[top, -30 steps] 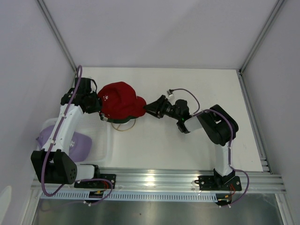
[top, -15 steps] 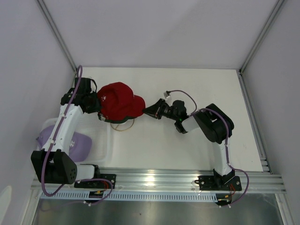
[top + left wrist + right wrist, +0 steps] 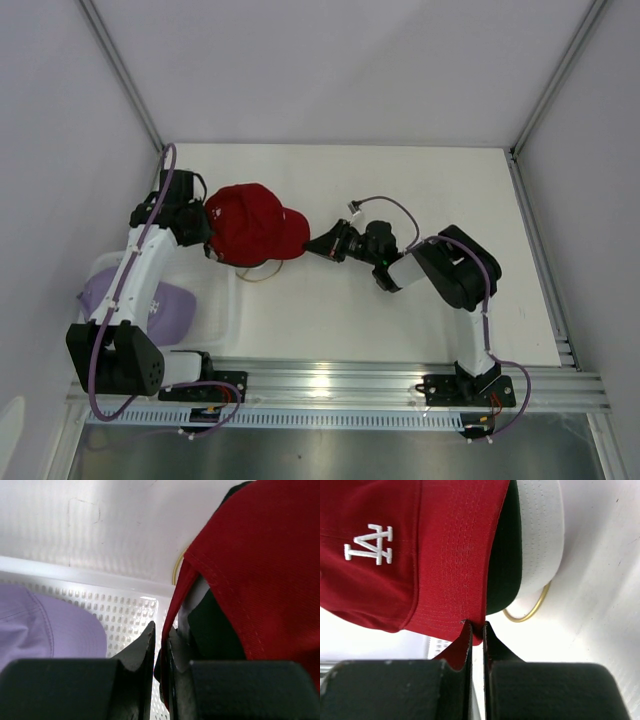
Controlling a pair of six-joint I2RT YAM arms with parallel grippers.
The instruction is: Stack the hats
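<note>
The red cap [image 3: 250,222] sits left of centre on the white table [image 3: 420,180], topping a pile that the overhead view hides almost entirely. Only the right wrist view shows the layers: a dark brim [image 3: 504,555], black or dark green, it is hard to say which, and under it the brim of a white cap [image 3: 540,535]; how many caps lie beneath cannot be made out. A gold wire ring [image 3: 530,611] peeks out from below the white brim, most of it covered. The red crown bears a white embroidered monogram [image 3: 369,544], seen turned on its side, its letters not safely readable. The right gripper [image 3: 476,627] has its fingers pressed together on the very edge of the red brim. On the other side, the left gripper [image 3: 160,636] is pinched on the rear rim of the red cap, a thin fold of red fabric caught between its fingertips. Just beside the pile, toward the near left, is a white mesh basket [image 3: 127,617] holding a lavender cap [image 3: 40,625], cut off by the frame in the left wrist view and partly covered by the left arm from above.
</note>
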